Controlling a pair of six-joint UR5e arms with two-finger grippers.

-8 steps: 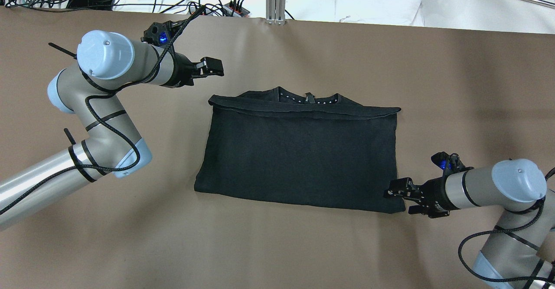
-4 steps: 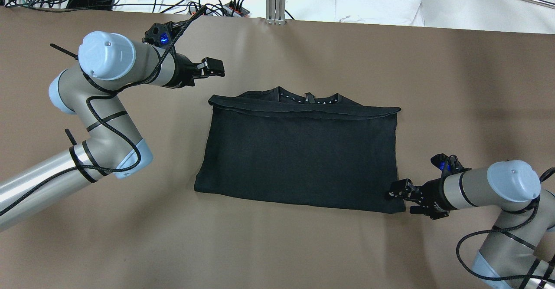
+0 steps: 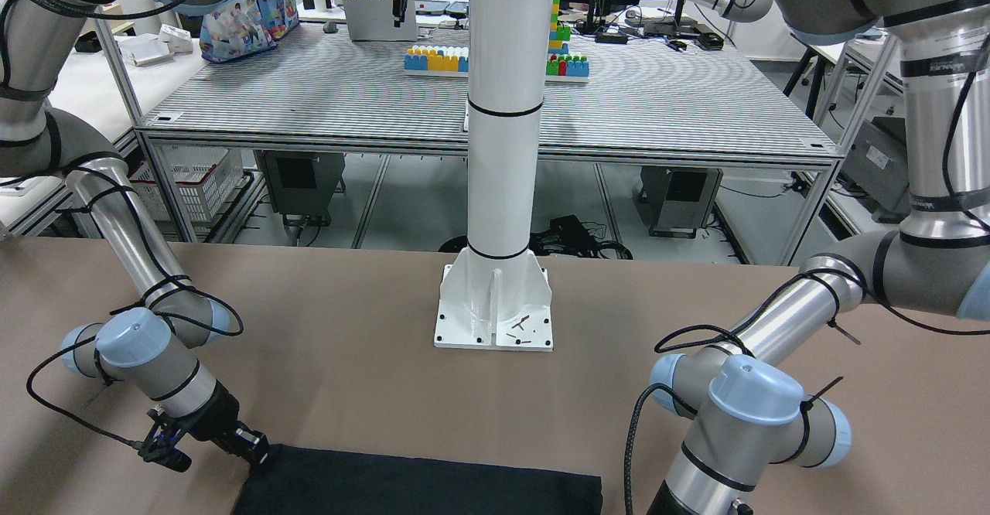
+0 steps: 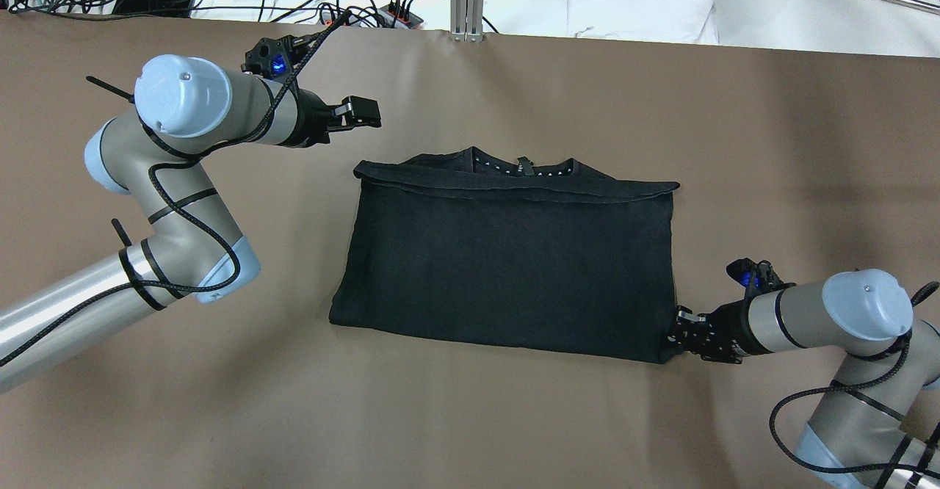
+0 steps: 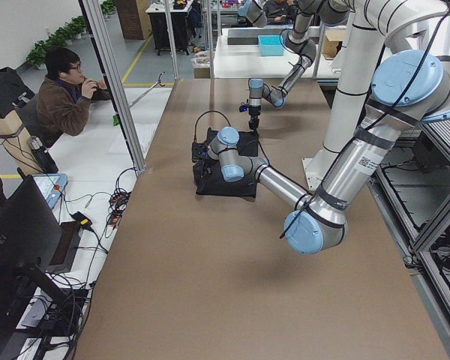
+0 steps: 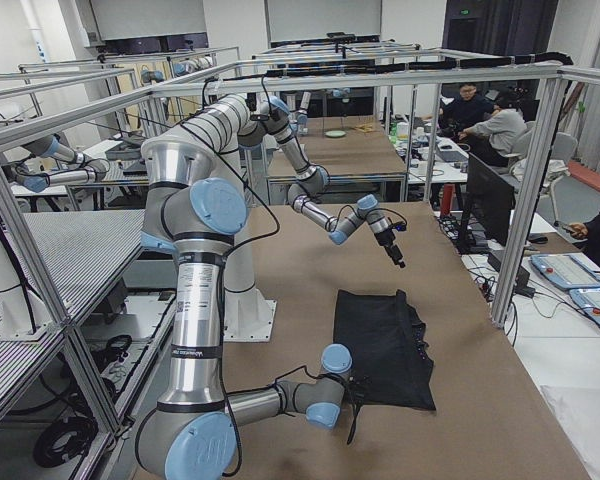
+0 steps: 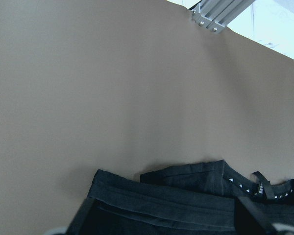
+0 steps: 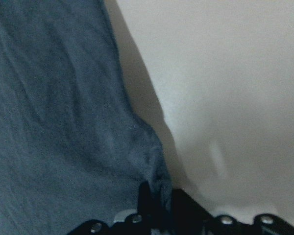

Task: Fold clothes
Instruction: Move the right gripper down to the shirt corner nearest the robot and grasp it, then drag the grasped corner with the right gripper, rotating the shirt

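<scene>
Brown table (image 4: 514, 415) with the black garment (image 4: 507, 269) lying folded flat at its centre. Monitor (image 5: 15, 247) beside the table, marked "HUAWEI". Right gripper (image 4: 677, 333) closed on the garment's robot-side right corner, fabric bunched between its fingers. Left gripper (image 4: 365, 111) spread wide, empty, raised near the far left corner, apart from the cloth.

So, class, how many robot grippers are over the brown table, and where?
2. The left gripper, open, hangs off the black garment's far left corner, apart from it. The right gripper is shut on its near right corner.
</scene>
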